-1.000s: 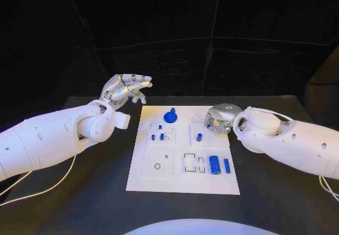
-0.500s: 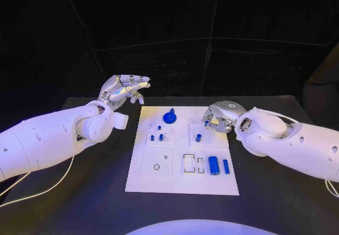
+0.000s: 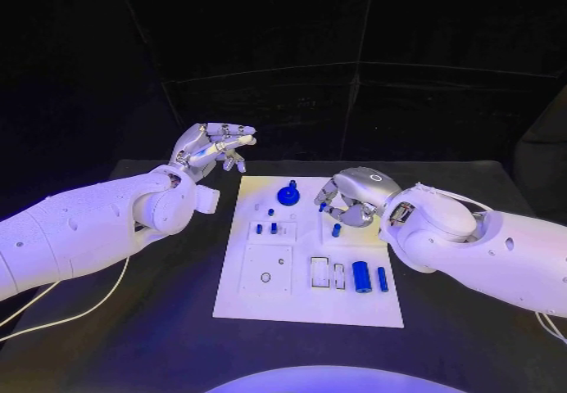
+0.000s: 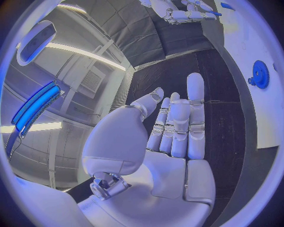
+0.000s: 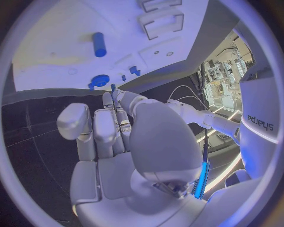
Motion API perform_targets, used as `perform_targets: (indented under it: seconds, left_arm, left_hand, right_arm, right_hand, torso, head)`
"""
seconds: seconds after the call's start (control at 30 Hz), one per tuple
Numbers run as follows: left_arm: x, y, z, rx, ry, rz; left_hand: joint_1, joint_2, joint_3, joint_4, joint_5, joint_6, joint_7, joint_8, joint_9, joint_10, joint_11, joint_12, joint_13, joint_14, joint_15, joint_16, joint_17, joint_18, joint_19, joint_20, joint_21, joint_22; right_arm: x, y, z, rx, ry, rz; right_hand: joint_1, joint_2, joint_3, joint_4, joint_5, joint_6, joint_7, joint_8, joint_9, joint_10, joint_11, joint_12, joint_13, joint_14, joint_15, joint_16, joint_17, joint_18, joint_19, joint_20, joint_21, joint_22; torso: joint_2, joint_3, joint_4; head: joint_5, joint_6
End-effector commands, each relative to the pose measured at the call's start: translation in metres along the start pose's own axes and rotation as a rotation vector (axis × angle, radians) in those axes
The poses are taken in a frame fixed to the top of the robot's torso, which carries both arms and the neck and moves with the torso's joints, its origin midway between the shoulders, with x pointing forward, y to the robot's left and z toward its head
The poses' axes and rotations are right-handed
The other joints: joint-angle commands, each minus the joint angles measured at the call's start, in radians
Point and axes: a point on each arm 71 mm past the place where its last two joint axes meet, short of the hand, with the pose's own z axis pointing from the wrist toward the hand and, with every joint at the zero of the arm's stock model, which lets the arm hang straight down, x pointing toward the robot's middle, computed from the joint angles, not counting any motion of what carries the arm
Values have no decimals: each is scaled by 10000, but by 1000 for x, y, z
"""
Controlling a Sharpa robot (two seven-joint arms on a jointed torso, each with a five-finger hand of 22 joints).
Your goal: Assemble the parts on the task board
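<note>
The white task board (image 3: 305, 303) lies mid-table. On it stand a blue gear (image 3: 288, 196), small blue pegs (image 3: 267, 228), a short blue piece (image 3: 337, 230), a thick blue cylinder (image 3: 360, 277) and a thin blue rod (image 3: 380, 278). My right hand (image 3: 352, 198) hovers over the board's far right part, just right of the gear, fingers curled, with a small blue peg (image 3: 321, 206) at its fingertips. The right wrist view shows the board (image 5: 65, 52), a cylinder (image 5: 99, 44) and the gear (image 5: 99, 80) beyond the fingers. My left hand (image 3: 213, 147) is raised beyond the board's far left corner, holding nothing.
Black table (image 3: 142, 319) surrounds the board on all sides. The left wrist view shows the gear (image 4: 259, 74) on the board's edge (image 4: 260, 118) and my right hand (image 4: 177, 12) farther off. White slots and frames (image 3: 321, 272) sit near the cylinders.
My right hand has moved left over the board toward the gear, and a small blue peg now shows at its fingertips. The left hand has barely shifted.
</note>
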Motion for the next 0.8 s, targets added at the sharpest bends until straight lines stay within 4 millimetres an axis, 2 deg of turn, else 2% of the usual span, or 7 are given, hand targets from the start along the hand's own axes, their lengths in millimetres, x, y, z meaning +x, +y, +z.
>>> perform_targets:
  seconds: [0.03,0.17,0.3,0.4,0.6,0.8]
  left_arm:
    - [2,-1,1,50,33,-61]
    - [3,-1,2,50,88,-97]
    - [5,0,2,46,139,-130]
    - [6,0,3,45,171,-150]
    - [8,0,3,38,210,-175]
    - [9,0,4,36,246,-196]
  left_hand:
    - [-10,68,-57,6,-11,-63,26,-41,-8,-87,-15,-40,-17,-54,-12,-41,-9,124,-50,39,-37,-15]
    - [-8,66,-66,3,-12,-75,31,-42,-6,-103,-9,-38,-16,-66,-7,-50,-33,123,-51,44,-46,-22]
    - [-8,66,-66,3,-12,-75,31,-42,-6,-103,-9,-38,-16,-66,-7,-50,-33,123,-51,44,-46,-22]
    - [-8,66,-66,3,-12,-75,31,-42,-6,-103,-9,-38,-16,-66,-7,-50,-33,123,-51,44,-46,-22]
    - [0,62,-73,-5,-12,-83,34,-41,-4,-114,-6,-35,-15,-72,-3,-52,-40,124,-52,47,-54,-28]
    - [0,62,-73,-5,-12,-83,34,-41,-4,-114,-6,-35,-15,-72,-3,-52,-40,124,-52,47,-54,-28]
  right_arm:
    - [-2,16,5,-454,-232,438]
    - [5,38,13,-1024,-50,627]
    - [20,55,18,-1434,301,723]
    - [30,61,20,-1555,540,749]
    - [55,67,21,-1684,1161,742]
    - [68,70,22,-1751,1550,730]
  right_hand:
    - [-65,2,42,-42,56,21,49,-47,-9,53,22,-69,0,203,-27,67,-4,-62,52,-4,29,-4]
    - [-60,-15,86,-106,57,16,55,-58,-10,51,26,-78,0,197,-28,65,-20,-59,43,-6,28,-12]
    - [-66,-29,99,-132,50,14,60,-62,-10,49,30,-82,1,195,-26,67,-23,-61,43,-5,35,-2]
    - [-74,-36,100,-140,44,13,62,-64,-11,49,32,-83,1,194,-25,66,-27,-60,40,-5,33,-6]
    - [-88,-43,101,-146,35,13,67,-66,-10,49,36,-85,1,192,-23,65,-32,-61,40,-4,36,-3]
    - [-103,-45,102,-149,29,12,71,-68,-11,48,39,-87,1,190,-21,62,-39,-60,35,-3,33,-10]
  torso:
    - [8,-13,8]
    - [-1,-22,-20]
    - [2,-21,-2]
    - [3,-23,1]
    - [4,-4,1]
    - [5,0,-2]
  head:
    - [105,-40]
    - [154,-41]
    - [182,-75]
    - [239,-107]
    - [359,-196]
    - [463,-262]
